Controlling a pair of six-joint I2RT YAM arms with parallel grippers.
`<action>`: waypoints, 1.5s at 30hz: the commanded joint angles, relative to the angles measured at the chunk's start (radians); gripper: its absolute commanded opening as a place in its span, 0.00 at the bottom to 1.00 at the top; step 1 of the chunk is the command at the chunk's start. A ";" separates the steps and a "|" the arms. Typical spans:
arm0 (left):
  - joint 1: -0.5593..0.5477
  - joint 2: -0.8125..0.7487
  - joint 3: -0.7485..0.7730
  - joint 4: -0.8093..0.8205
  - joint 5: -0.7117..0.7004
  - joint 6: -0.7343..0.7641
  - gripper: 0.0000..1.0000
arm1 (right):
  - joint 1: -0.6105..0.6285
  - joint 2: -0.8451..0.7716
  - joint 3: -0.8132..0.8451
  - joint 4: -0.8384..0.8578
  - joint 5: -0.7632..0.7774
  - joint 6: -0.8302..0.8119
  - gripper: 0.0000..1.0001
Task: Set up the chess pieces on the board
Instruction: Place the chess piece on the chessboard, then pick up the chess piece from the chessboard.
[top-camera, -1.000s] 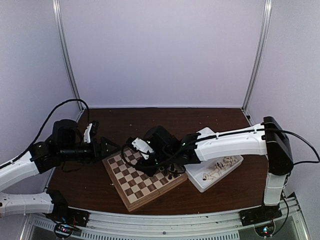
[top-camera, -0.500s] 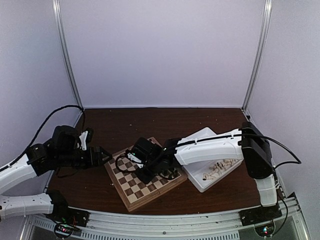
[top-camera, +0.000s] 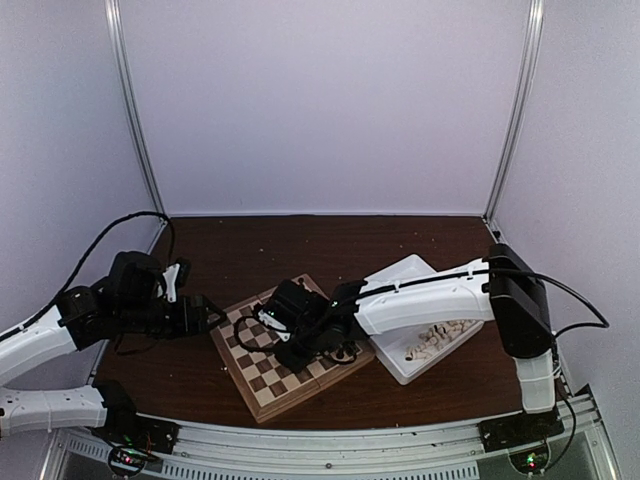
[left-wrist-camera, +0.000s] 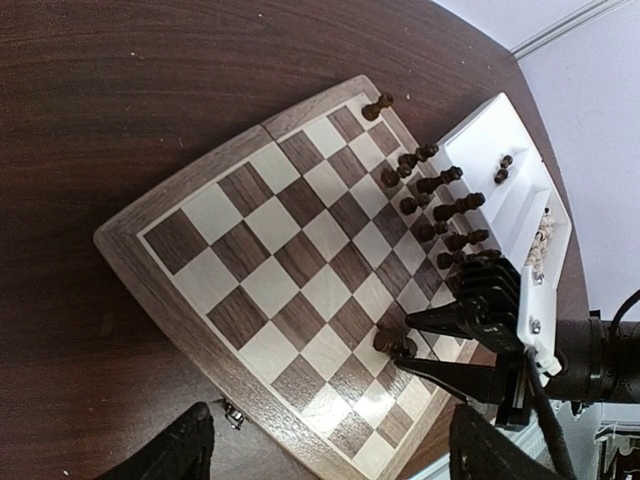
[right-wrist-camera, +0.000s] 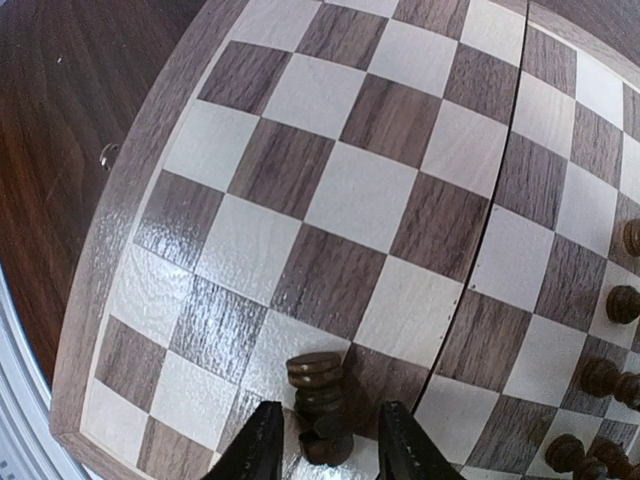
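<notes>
Nearest in, the right end effector (right-wrist-camera: 325, 450) sits low over the chessboard (right-wrist-camera: 340, 190) with its jaws parted only a little. A dark chess piece (right-wrist-camera: 320, 405) stands upright between them with a sliver of gap on each side, so nothing is gripped. That piece is on the board, just beside the centre fold seam. A small metal clasp (left-wrist-camera: 232, 412) shows on the board's rim. Over on the left, the left end effector (top-camera: 200, 312) hovers above the dark worktop (top-camera: 300, 240) just off the board's left corner, jaws spread wide and empty. From above, the right arm (top-camera: 420, 295) lies across the board's right half and blocks most of what stands there. The left wrist view gets round it and shows a line of dark chessmen (left-wrist-camera: 440, 200) along the edge nearest the white tray (left-wrist-camera: 500, 130), plus one lone dark piece (left-wrist-camera: 377, 105) at the far corner. The tray sits just beside the board; whether they touch I cannot tell. It holds pale pieces (top-camera: 435, 340) in one compartment and two dark ones (left-wrist-camera: 503, 168) in the other.
</notes>
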 joint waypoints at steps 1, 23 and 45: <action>0.005 0.010 0.003 0.034 0.017 0.025 0.81 | 0.005 -0.087 -0.048 0.057 -0.040 0.015 0.37; 0.005 0.079 0.000 0.075 0.105 0.039 0.75 | 0.005 -0.087 -0.122 0.085 -0.040 0.047 0.36; 0.005 0.099 0.012 0.077 0.113 0.042 0.74 | 0.005 -0.009 -0.058 0.031 -0.036 -0.006 0.25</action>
